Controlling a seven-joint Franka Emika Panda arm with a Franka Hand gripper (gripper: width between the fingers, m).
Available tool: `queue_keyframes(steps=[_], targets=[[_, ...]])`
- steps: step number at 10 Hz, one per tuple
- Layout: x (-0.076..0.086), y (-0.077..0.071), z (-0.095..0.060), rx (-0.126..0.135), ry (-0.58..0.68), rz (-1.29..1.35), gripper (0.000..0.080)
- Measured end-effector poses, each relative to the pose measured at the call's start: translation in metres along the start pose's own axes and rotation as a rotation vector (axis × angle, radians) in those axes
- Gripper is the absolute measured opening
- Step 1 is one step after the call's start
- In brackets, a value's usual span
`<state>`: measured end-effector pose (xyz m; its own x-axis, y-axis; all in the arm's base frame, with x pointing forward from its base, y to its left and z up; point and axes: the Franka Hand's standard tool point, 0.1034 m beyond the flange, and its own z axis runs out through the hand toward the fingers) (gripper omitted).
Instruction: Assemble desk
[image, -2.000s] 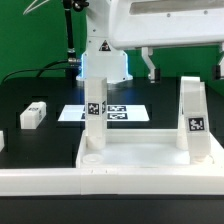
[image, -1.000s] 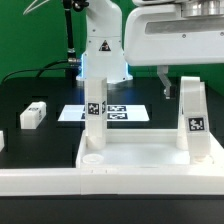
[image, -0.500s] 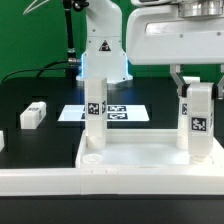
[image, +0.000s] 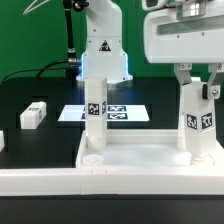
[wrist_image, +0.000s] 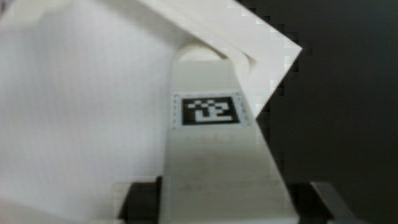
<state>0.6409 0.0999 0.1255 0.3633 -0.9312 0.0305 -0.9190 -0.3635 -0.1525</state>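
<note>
The desk panel (image: 135, 168) lies flat at the front with three white tagged legs standing upright in its corner sockets. One leg (image: 95, 110) stands on the exterior view's left, the other two legs on its right. My gripper (image: 197, 82) is down over the top of the nearer right leg, with a finger on each side, shut on it. This leg's tag looks slightly tilted. In the wrist view the held leg (wrist_image: 217, 150) fills the space between the gripper (wrist_image: 228, 205) fingers, with the panel (wrist_image: 80, 100) beyond.
The marker board (image: 125, 113) lies behind the panel. A loose white leg (image: 33, 115) lies on the black table at the exterior view's left. The long border rail (image: 35, 181) runs along the front. The robot base (image: 103, 50) stands behind.
The gripper moved toward the exterior view's right, came down over the nearer right leg and closed on its top. The leg's tag now sits slightly higher and tilted.
</note>
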Motion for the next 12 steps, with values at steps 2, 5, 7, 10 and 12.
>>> queue_keyframes(steps=[2, 5, 7, 10, 12], targets=[[-0.012, -0.001, 0.001, 0.023, -0.013, 0.274, 0.0292], [-0.025, -0.007, 0.004, 0.021, -0.028, 0.477, 0.0292], [-0.025, -0.007, 0.004, 0.021, -0.028, 0.449, 0.0292], [-0.028, 0.002, 0.002, -0.062, -0.032, 0.100, 0.0615], [-0.031, 0.003, 0.004, -0.063, -0.029, -0.090, 0.0647]])
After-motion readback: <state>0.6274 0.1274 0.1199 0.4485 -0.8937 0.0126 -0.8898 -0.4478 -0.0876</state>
